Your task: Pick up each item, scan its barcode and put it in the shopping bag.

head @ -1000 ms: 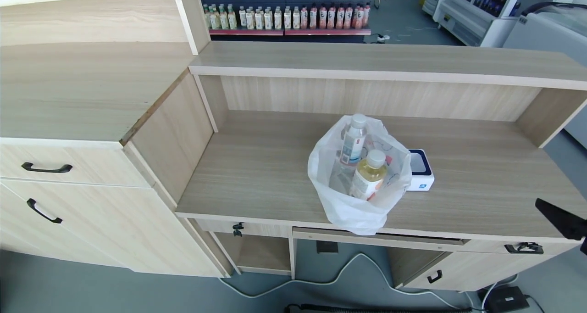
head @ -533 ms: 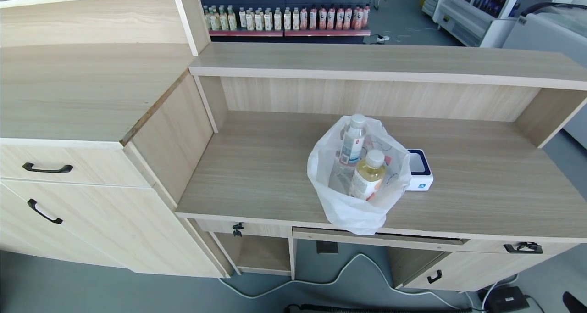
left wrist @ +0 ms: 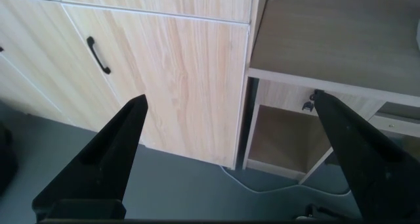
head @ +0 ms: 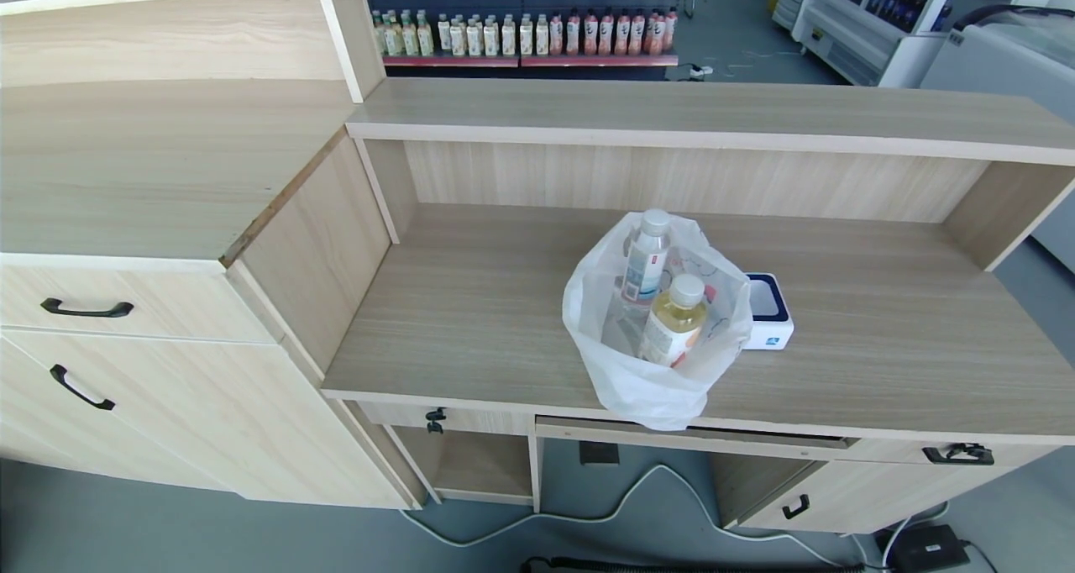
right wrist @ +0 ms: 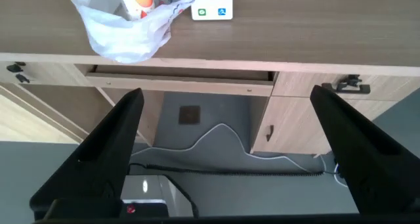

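Note:
A white plastic shopping bag (head: pixel 651 380) stands on the wooden counter (head: pixel 882 329), open at the top. Inside it are two upright bottles: a clear one with a white label (head: pixel 647 262) and one with yellow drink (head: pixel 674 321). A small white scanner (head: pixel 768 310) sits just to the right of the bag. In the right wrist view the bag (right wrist: pixel 125 27) and scanner (right wrist: pixel 212 7) lie far ahead on the counter, and my right gripper (right wrist: pixel 233 152) is open higher than the counter edge. My left gripper (left wrist: pixel 239 155) is open beside the cabinet doors (left wrist: pixel 177 79).
A raised shelf (head: pixel 705 111) runs along the counter's back. A taller cabinet with black-handled drawers (head: pixel 126 304) stands to the left. Under the counter are a drawer (right wrist: pixel 184 76), cables (head: pixel 588 514) on the floor and an open cubby (left wrist: pixel 282 135).
My right arm, seen a second ago at the head view's right edge by the counter, has dropped down out of that view. Bag, bottles and scanner have not moved.

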`<state>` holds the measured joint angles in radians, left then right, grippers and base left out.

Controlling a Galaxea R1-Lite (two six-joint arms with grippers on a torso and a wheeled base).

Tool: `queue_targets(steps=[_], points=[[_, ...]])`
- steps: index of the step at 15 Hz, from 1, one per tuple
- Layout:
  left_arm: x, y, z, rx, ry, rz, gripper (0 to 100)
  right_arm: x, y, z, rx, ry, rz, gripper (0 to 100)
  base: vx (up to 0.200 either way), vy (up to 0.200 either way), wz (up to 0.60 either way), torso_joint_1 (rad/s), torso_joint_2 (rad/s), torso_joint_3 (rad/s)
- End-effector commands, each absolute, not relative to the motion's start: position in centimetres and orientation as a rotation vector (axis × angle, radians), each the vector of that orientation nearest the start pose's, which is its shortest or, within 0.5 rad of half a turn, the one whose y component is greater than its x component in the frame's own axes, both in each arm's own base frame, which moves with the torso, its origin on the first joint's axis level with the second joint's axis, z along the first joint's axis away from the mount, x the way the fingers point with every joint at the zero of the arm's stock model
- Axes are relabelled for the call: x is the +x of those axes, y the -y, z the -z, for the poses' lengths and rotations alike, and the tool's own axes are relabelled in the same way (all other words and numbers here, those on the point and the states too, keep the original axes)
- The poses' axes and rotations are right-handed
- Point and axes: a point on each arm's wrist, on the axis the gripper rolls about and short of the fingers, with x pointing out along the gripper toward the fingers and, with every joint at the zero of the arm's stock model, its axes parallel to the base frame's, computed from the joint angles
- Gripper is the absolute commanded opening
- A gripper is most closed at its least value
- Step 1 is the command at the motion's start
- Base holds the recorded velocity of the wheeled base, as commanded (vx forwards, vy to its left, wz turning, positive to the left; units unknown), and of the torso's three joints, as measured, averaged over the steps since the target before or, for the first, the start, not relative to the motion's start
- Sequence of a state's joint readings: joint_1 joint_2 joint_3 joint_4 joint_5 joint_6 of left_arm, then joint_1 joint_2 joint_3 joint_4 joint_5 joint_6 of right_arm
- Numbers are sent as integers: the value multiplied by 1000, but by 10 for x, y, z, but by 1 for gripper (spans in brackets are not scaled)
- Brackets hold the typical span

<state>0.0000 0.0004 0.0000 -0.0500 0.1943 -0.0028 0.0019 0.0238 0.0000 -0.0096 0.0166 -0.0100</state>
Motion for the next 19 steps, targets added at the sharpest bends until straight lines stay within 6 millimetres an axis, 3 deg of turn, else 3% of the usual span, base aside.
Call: queue_targets(steps=[1,19], points=[[-23,-4,-81,-8,51,-193,100,-23,0,-76,-9,8,-18,100,0,0,0,0,0,0],[-23,-4,-81,-8,51,-195,100,-23,0,-76,-11,6,-15,100,0,0,0,0,0,0]])
